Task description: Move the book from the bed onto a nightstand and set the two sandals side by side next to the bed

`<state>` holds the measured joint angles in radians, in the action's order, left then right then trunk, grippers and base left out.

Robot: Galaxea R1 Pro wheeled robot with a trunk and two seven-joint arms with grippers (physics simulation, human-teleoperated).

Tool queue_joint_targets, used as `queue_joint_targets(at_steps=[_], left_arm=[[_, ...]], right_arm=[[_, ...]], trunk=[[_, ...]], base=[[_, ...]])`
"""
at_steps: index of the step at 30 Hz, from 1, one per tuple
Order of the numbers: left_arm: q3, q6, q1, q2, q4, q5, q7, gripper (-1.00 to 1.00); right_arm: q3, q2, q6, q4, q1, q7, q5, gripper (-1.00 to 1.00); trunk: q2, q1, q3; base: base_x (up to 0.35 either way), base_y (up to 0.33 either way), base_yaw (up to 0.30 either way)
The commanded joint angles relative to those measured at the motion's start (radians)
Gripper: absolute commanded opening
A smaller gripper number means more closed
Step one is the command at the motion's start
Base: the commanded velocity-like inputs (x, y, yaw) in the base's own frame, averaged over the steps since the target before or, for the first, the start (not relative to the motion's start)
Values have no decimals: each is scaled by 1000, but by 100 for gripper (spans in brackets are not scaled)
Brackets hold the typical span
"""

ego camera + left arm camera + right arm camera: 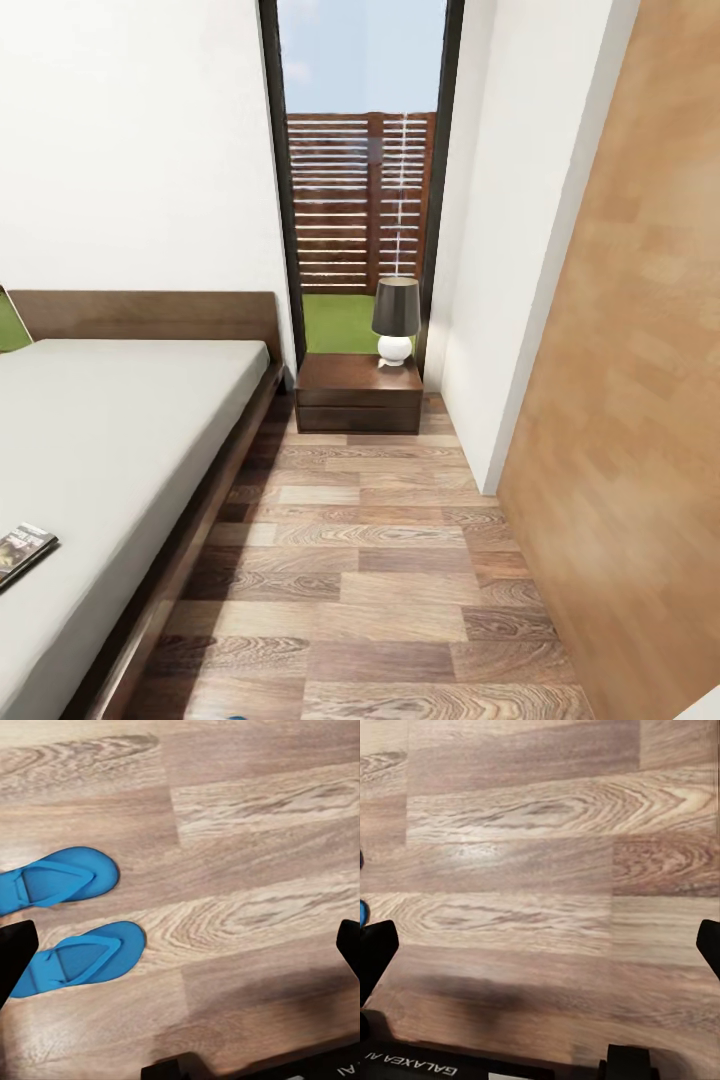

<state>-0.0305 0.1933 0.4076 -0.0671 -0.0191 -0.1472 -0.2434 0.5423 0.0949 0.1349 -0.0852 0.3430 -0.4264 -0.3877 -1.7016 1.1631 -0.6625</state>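
While the 2 bright blue flip-flop sandals (71,919) lie paired at frame left, the thin dark paperback book (22,548) awaits on the pale grey mattress bed (110,430), both grippers spread, holding nothing.

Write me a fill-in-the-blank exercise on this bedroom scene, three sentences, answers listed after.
1. The book lies on the ____.
2. The lamp stands on the ____, in front of the window.
3. Both sandals lying on the wood floor are coloured ____.

Missing words: bed; nightstand; blue
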Motion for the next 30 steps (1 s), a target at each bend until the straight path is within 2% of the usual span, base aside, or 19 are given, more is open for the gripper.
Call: queue_joint_targets(at_steps=[1,5,13,19,21,30], left_arm=[[-4,5,1,0,1,-10,0,100],[-3,5,0,1,1,-11,1,100],[-6,5,0,3,1,4,2,100],[-7,6,0,15,1,7,1,100],[-8,6,0,27,1,7,2,100],[-8,6,0,32,1,8,3,100]], right_arm=[[8,0,3,1,1,-3,2,100],[8,0,3,1,1,-6,21,100],[7,0,5,1,1,-5,24,100],[7,0,5,1,1,-5,24,100],[7,0,5,1,1,-5,24,100],[4,0,5,1,1,-5,23,100]], trunk=[[0,0,-1],[0,0,-1],[0,0,-1],[0,0,-1],[0,0,-1],[0,0,-1]], base=[[0,0,0],[0,0,0],[76,0,0],[201,-14,0],[48,-5,0],[7,-1,0]])
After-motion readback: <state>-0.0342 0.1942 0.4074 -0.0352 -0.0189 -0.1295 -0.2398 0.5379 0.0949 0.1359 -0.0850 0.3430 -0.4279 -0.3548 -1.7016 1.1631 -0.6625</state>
